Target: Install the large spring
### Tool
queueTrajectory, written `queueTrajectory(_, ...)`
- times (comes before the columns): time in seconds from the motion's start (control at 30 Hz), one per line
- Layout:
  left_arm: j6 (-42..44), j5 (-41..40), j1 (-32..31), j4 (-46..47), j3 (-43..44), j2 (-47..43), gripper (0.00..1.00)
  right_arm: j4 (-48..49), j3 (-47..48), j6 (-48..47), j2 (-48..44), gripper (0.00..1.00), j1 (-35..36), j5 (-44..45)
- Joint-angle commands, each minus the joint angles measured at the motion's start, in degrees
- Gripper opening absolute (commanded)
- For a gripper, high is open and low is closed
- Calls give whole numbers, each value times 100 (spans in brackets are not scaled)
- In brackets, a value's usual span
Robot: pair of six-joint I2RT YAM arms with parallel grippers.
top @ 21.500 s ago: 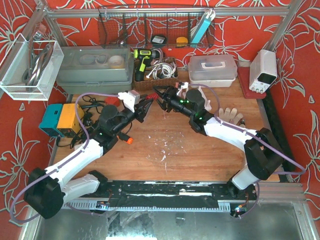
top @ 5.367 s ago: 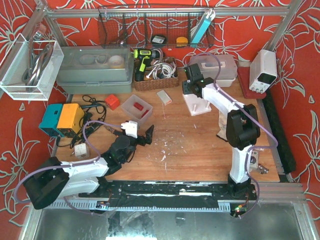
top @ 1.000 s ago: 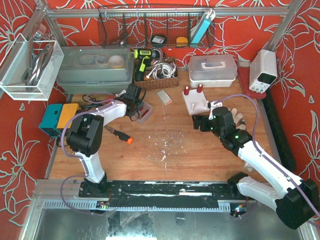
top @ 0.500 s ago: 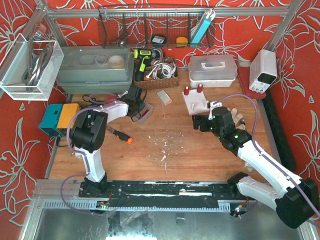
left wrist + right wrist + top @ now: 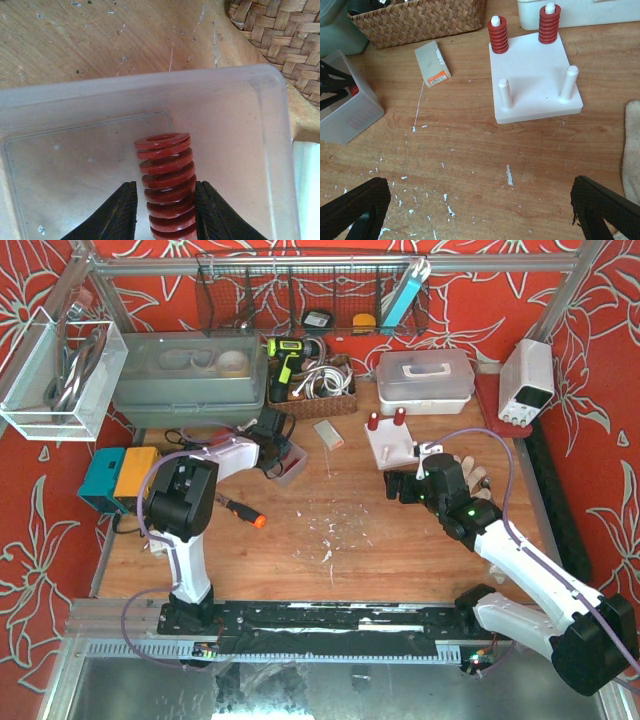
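Surface (image 5: 330, 530): bare wood, scuffed and flecked with white chips, carrying everything in play.
Wicker basket (image 5: 420, 17): at the back of the surface, and its corner sits just beyond the clear bin in the left wrist view.
Peg board (image 5: 532, 85): a white square block lying flat right of centre, with four upright pegs at its corners.
Clear bin (image 5: 240, 125): a frosted plastic tub on the left side of the surface, well apart from the peg board.
Right pincer (image 5: 479, 200): spread wide and carrying nothing, it hangs over bare wood on the near side of the peg board.
Left pincer (image 5: 167, 215): down inside the clear bin and narrowed to about the spring's width. One finger sits on each side of the coils. The right finger looks to be touching, a sliver of gap shows on the left, so no firm clamp is visible.
Large spring (image 5: 165, 180): red, lying on the floor of the clear bin, between the left pincer's fingers.
Two red springs (image 5: 497, 34): already seated on the far pair of pegs.
Bare pegs (image 5: 504, 92): the near pair, with nothing on them.
Small box (image 5: 432, 64): a pale block lying flat between the clear bin and the peg board.
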Motion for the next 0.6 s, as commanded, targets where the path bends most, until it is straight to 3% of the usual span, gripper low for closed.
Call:
queueTrajectory(0.0,-205,-177,41,-647,188,278,36,25,-2,-57,15,99,41,111)
queueTrajectory(0.2,-296,-346,37,-1254,567,432,36,30,-7,-67,-9,99,44,129)
queueTrajectory(0.57,-361,-231,39,-1380,727,590,43,28,-6,-75,-9,99,68,160)
